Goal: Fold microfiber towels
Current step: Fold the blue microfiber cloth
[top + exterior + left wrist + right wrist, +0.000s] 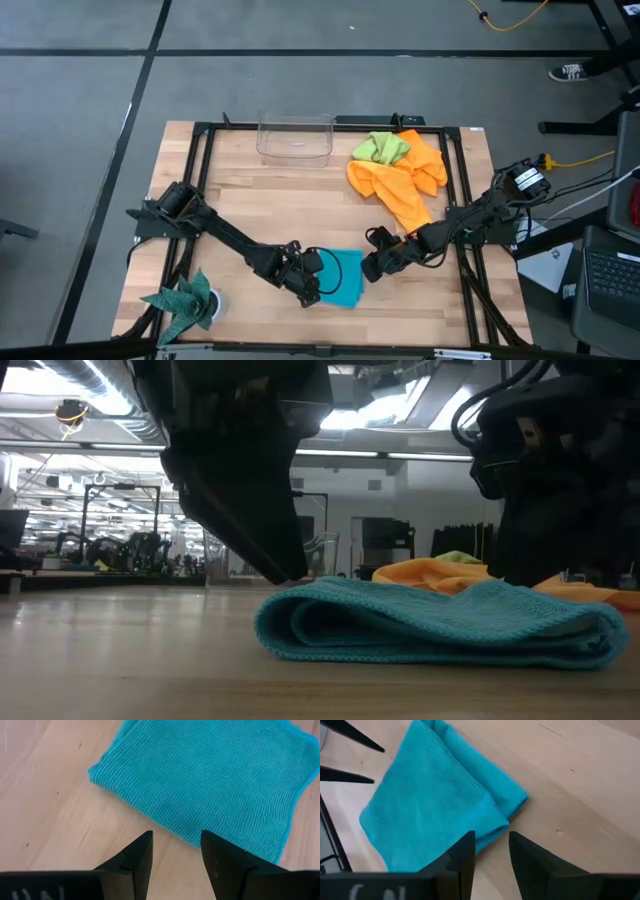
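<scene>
The turquoise-blue towel [342, 277] lies folded in several layers on the wooden table near its front edge, and also shows in the low view [440, 622]. My left gripper [312, 290] is open at the towel's left edge, its fingers just above that edge in the left wrist view [176, 840]. My right gripper [368, 268] is open at the towel's right edge, its fingers over a folded corner [491, 840]. Two orange towels [403, 180] lie crumpled at the far right, with the lime-green towel [381, 148] bunched on their far end.
A clear plastic bin [295, 138] stands at the table's far edge. A dark green spiky-leaved plant [185, 303] sits at the near left corner. A black frame [200, 150] runs around the tabletop. Bare wood lies between the bin and the turquoise towel.
</scene>
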You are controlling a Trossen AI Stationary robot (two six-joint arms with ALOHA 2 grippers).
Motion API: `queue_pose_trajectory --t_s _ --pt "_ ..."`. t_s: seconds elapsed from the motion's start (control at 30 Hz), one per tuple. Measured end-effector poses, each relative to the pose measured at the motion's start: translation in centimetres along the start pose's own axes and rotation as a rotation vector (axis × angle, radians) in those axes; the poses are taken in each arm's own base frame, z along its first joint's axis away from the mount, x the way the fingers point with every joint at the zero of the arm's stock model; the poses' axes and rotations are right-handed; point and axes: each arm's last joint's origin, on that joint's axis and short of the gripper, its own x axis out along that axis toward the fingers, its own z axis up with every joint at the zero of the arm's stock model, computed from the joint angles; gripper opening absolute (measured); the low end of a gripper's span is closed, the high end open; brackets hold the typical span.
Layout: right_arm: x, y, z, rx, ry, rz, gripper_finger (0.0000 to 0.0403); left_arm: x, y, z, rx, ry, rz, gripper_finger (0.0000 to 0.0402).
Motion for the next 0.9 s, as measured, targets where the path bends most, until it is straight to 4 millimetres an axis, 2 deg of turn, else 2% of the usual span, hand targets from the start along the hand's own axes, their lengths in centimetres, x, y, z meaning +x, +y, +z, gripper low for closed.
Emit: queue_pose_trajectory --t_s 0.23,0.5,0.6,0.77,0.9 --pt "1.0 0.1 -0.1 0.006 -0.008 0.02 0.0122 0.0 0.0 0.0 0.004 0.001 0.001 0.0158" --pt "1.3 0.1 -0.1 -0.011 -0.01 0.027 0.0117 0.0 0.0 0.0 0.004 0.001 0.002 0.0158" --pt "1.3 0.1 -0.1 -0.014 -0.01 0.029 0.009 0.0 0.0 0.0 0.004 0.001 0.001 0.0157" --pt "1.2 0.2 -0.1 -0.046 -0.012 0.037 0.0015 0.0 0.0 0.0 0.003 0.001 0.001 0.0157" --pt "0.4 1.2 0.3 -0.084 -0.013 0.091 0.0011 0.0 0.0 0.0 0.004 0.001 0.001 0.0157"
